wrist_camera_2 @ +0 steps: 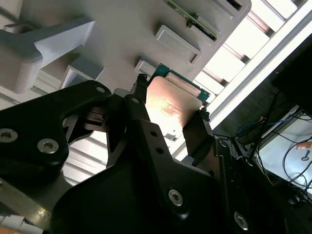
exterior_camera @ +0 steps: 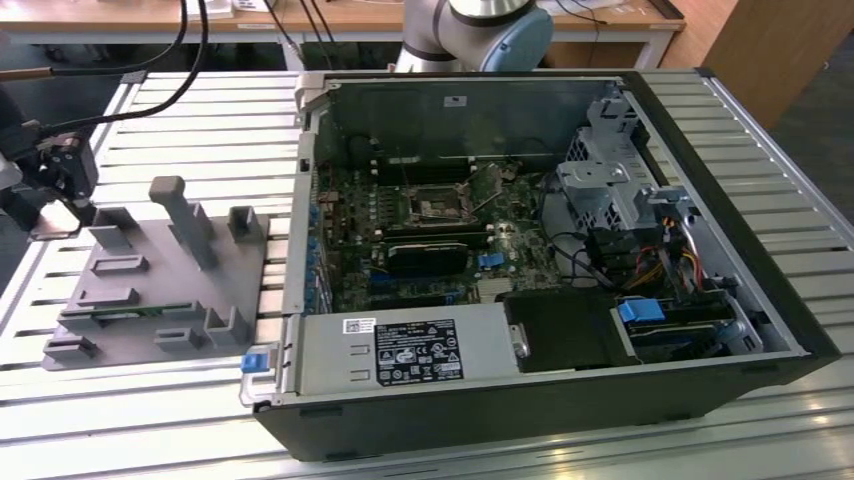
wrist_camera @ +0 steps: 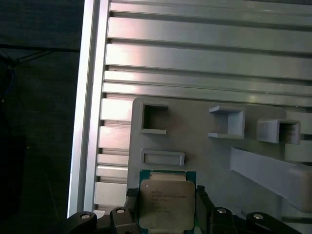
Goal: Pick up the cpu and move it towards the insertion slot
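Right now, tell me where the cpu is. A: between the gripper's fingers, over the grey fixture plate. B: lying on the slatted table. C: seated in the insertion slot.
A: in both wrist views the gripper clamps the cpu above the grey fixture plate; in the exterior view the insertion slot shows a bare dark centre.

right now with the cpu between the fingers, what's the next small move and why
Probably a short straight lift. The gripper looks shut on the cpu, which is over the grey holder with raised blocks nearby. The insertion slot lies inside the case toward the exterior view's right, so gaining height first seems safer.
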Robot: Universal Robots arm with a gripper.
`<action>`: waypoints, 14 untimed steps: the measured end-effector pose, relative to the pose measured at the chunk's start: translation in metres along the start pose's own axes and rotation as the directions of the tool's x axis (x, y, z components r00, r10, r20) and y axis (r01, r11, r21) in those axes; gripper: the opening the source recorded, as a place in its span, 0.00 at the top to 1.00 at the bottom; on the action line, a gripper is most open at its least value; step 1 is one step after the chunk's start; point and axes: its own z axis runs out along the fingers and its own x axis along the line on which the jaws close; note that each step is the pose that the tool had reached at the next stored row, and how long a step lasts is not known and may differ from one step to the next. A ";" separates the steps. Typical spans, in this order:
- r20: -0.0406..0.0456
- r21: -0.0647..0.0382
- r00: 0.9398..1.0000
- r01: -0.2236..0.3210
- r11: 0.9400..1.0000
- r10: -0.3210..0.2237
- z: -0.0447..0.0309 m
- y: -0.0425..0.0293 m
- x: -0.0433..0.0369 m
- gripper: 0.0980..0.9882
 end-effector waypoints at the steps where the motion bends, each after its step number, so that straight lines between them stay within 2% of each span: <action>1: 0.000 0.000 1.000 0.000 1.000 0.000 -0.0009 0.0001 0.0000 0.50; 14: 0.000 0.000 1.000 0.000 1.000 0.000 -0.0151 0.0014 -0.0001 0.50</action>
